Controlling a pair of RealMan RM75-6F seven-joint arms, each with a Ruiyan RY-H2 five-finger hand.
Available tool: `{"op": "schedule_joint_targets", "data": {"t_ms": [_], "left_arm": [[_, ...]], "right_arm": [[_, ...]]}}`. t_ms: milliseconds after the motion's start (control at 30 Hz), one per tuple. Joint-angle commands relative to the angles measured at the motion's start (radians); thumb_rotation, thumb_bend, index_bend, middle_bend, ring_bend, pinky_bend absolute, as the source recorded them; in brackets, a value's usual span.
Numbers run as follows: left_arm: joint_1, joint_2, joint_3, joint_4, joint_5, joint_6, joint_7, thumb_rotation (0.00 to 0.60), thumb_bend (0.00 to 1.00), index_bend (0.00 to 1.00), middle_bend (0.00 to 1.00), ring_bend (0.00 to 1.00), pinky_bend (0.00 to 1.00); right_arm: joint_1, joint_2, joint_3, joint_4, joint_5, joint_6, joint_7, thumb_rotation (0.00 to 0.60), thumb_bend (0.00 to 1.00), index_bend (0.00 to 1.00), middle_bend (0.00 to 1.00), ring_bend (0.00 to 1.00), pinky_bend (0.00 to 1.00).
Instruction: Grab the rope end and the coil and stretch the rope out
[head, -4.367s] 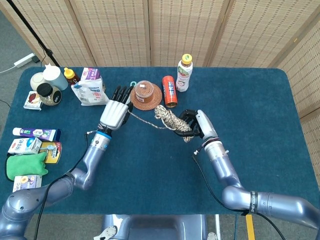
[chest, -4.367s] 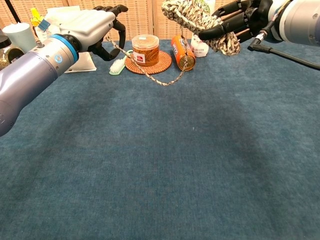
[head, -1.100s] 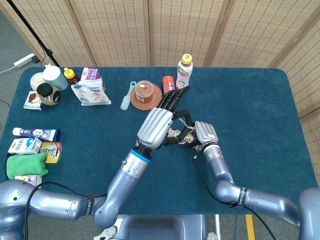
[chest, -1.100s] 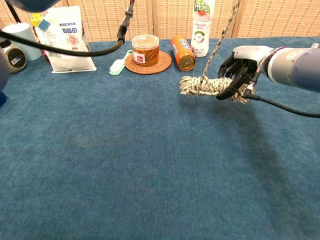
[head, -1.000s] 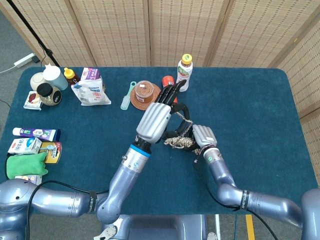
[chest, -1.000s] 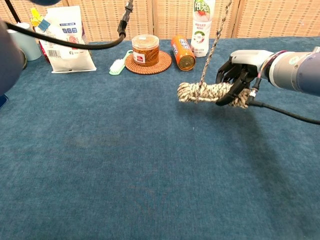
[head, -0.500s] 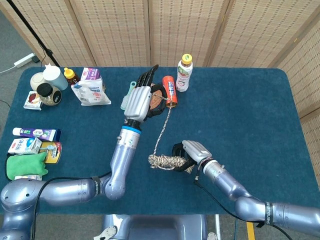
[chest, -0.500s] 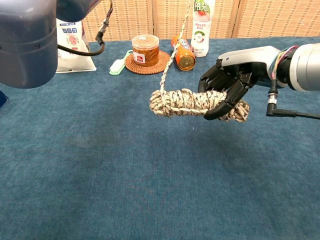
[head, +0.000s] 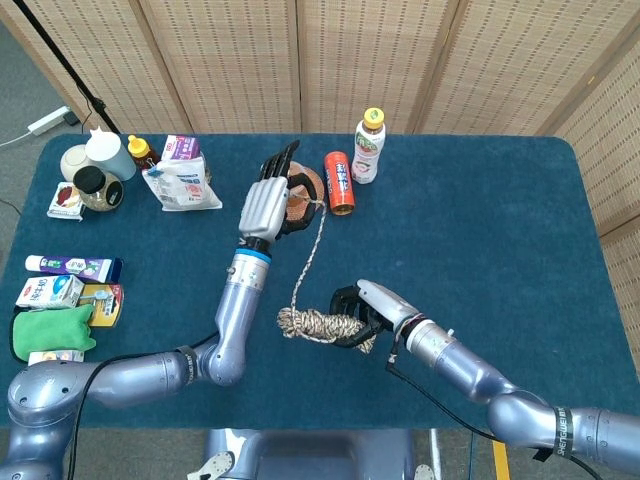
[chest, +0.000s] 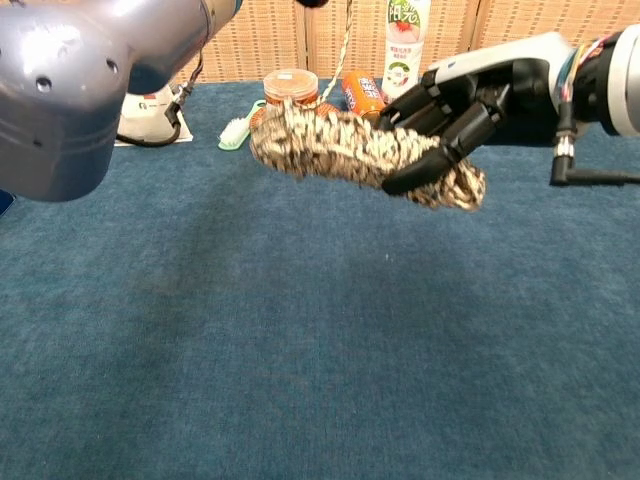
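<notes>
Right hand (head: 362, 305): fingers hold coil (head: 318, 323) above open blue table (head: 520, 230). Left hand (head: 266, 204): fingers hold rope end (head: 318, 207). Labels unreadable.

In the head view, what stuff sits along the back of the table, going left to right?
White cup, orange-capped bottle, white pouch, left hand, red can, drink bottle.

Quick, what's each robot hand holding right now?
Left robot hand: holding the rope end.
Right robot hand: holding the rope coil.
</notes>
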Motion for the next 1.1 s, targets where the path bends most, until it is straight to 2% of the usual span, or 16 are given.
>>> {"op": "schedule_joint_targets", "data": {"t_ms": [33, 300, 533, 767, 1100], "left_arm": [[0.013, -0.022, 0.054, 0.054, 0.031, -0.007, 0.0, 0.6, 0.41, 0.61, 0.0, 0.0, 0.0], [0.046, -0.069, 0.124, 0.167, 0.073, -0.052, -0.055, 0.6, 0.41, 0.61, 0.0, 0.0, 0.0], [0.083, -0.093, 0.185, 0.238, 0.145, -0.08, -0.109, 0.6, 0.41, 0.61, 0.0, 0.0, 0.0], [0.137, -0.061, 0.252, 0.224, 0.228, -0.077, -0.121, 0.6, 0.41, 0.61, 0.0, 0.0, 0.0], [0.187, -0.007, 0.293, 0.176, 0.282, -0.093, -0.123, 0.6, 0.41, 0.61, 0.0, 0.0, 0.0]], "right_arm": [[0.003, 0.015, 0.039, -0.003, 0.013, -0.009, 0.081, 0.6, 0.75, 0.77, 0.64, 0.54, 0.65], [0.042, 0.046, 0.059, -0.008, 0.121, 0.033, 0.173, 0.6, 0.75, 0.77, 0.64, 0.54, 0.65], [0.085, 0.057, 0.04, 0.02, 0.217, 0.089, 0.207, 0.6, 0.75, 0.77, 0.64, 0.54, 0.65], [0.149, 0.025, 0.008, 0.086, 0.332, 0.215, 0.169, 0.6, 0.75, 0.77, 0.64, 0.54, 0.65], [0.226, -0.04, -0.025, 0.215, 0.473, 0.343, 0.068, 0.6, 0.75, 0.77, 0.64, 0.54, 0.65]]}}
